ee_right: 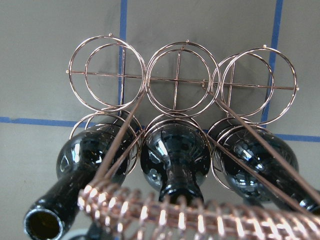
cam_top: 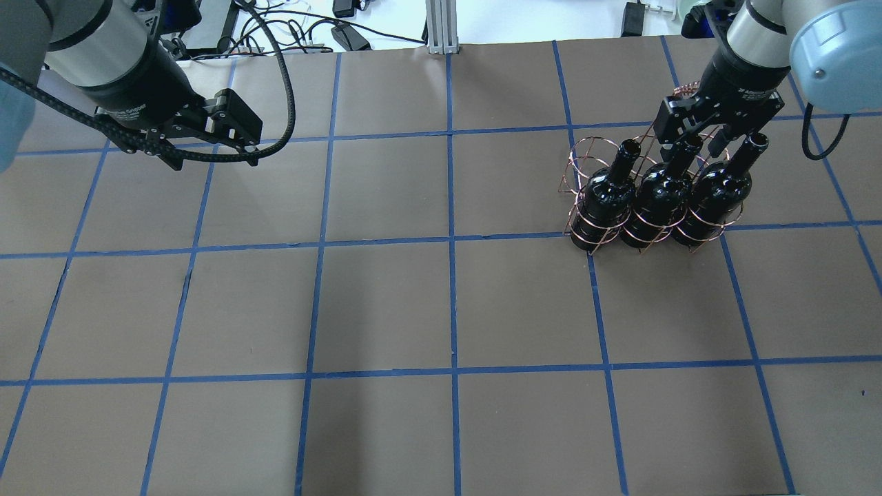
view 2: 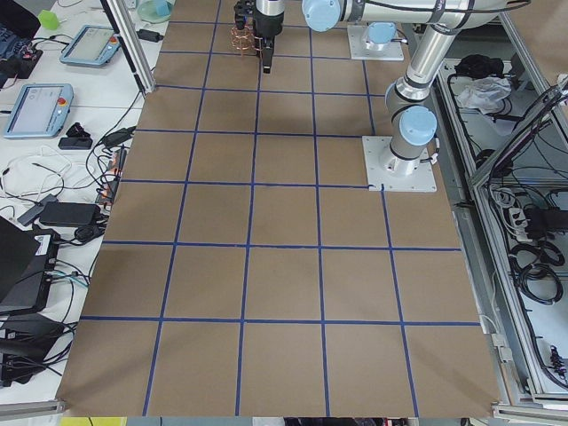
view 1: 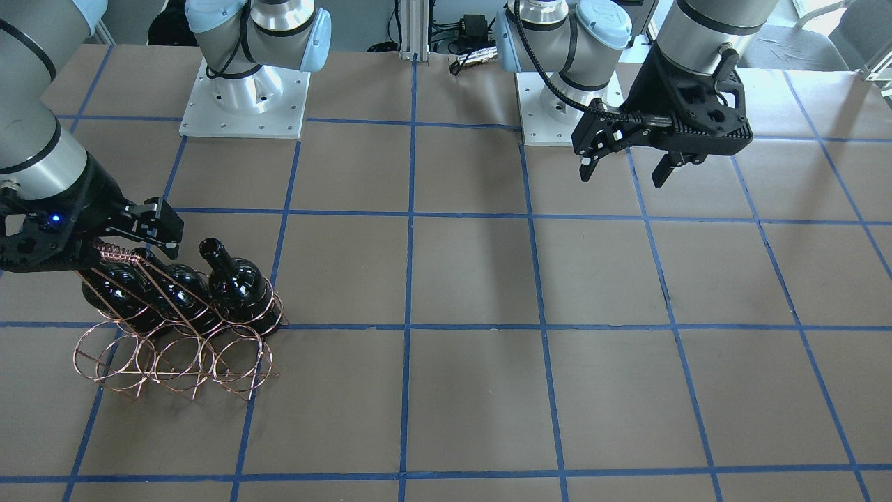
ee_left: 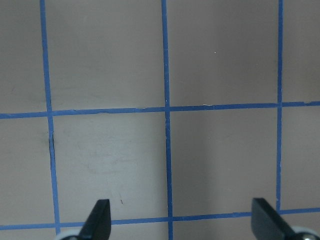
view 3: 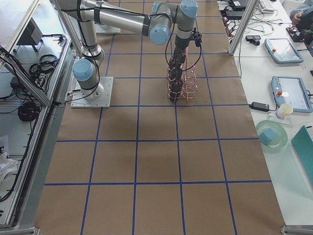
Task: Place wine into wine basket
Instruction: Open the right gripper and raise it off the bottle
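- While my right claw (cam_top: 694,143) hangs over the wine basket (ee_right: 175,79), its fingers stand wide apart, at the basket's coil-wrapped handle, gripping nothing.
- The middle wine bottle stands seated in a ring of the basket's near row, with the left twin (cam_top: 606,196) and the right twin (cam_top: 720,189) just beside it. The far row of rings holds no bottle.
- The basket sits on the right, towards the far side of the table (cam_top: 386,310). Its coil-wrapped handle (ee_right: 200,217) slants across just under my wrist.
- Handling, as I judge it: glass, so stiff, weighty and breakable, and the glossy skin will be slippery.
- Best hold: the slim neck just under the lip, since wire cages the body.
- The thin wire rack looks light and could shift if nudged.
- My left claw (cam_top: 212,155) is spread open too, over bare table at the far left, well apart.
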Controlling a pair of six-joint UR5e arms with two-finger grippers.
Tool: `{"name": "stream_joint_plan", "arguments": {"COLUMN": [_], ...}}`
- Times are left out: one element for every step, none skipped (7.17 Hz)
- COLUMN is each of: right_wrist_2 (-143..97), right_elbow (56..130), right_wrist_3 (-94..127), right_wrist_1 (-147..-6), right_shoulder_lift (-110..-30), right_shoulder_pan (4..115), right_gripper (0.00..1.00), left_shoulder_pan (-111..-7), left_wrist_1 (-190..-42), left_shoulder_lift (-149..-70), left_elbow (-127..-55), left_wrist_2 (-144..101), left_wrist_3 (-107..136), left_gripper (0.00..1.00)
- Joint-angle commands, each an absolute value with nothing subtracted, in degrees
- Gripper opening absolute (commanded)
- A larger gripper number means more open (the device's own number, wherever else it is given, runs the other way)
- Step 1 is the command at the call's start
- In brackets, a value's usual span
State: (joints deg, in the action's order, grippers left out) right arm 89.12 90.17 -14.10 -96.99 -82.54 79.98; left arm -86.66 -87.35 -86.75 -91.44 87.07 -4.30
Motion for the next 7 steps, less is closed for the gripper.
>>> {"name": "stream_joint_plan", "arguments": {"right_wrist_2": [89.38, 89.12, 89.21, 88.86, 89.29, 89.21, 89.21], "right_elbow": [85.45, 85.34, 85.34, 85.34, 85.86, 85.96, 85.96], "right_wrist_3": [-9.54, -5.23, 1.08, 6.36, 7.37, 6.25, 3.02], "right_wrist_1": [-88.48, -86.33, -84.83, -84.55, -84.72, -85.34, -85.78], "right_shoulder_lift": [-85.85, -88.13, -89.46, -89.73, -89.56, -89.3, -89.21], "right_shoulder_pan": [82.07, 85.4, 89.78, 93.91, 95.78, 95.37, 94.4], "right_gripper": [1.0, 1.0, 1.0, 1.0, 1.0, 1.0, 1.0], "left_shoulder_pan": [-86.66, -86.75, -86.75, -86.75, -86.75, -86.84, -87.18], "left_wrist_1": [-87.27, -87.01, -87.19, -87.54, -87.8, -87.72, -87.89], "left_shoulder_lift": [-86.66, -86.14, -84.31, -83.85, -83.67, -83.76, -83.59], "left_elbow": [-91.41, -91.23, -90.62, -91.05, -91.23, -90.88, -90.7], "left_wrist_2": [87.1, 87.19, 87.1, 87.45, 89.89, 92.09, 92.2], "left_wrist_3": [-4.31, -4.31, -4.31, -4.31, -4.31, -4.22, -4.22], "left_gripper": [1.0, 1.0, 1.0, 1.0, 1.0, 1.0, 1.0]}}
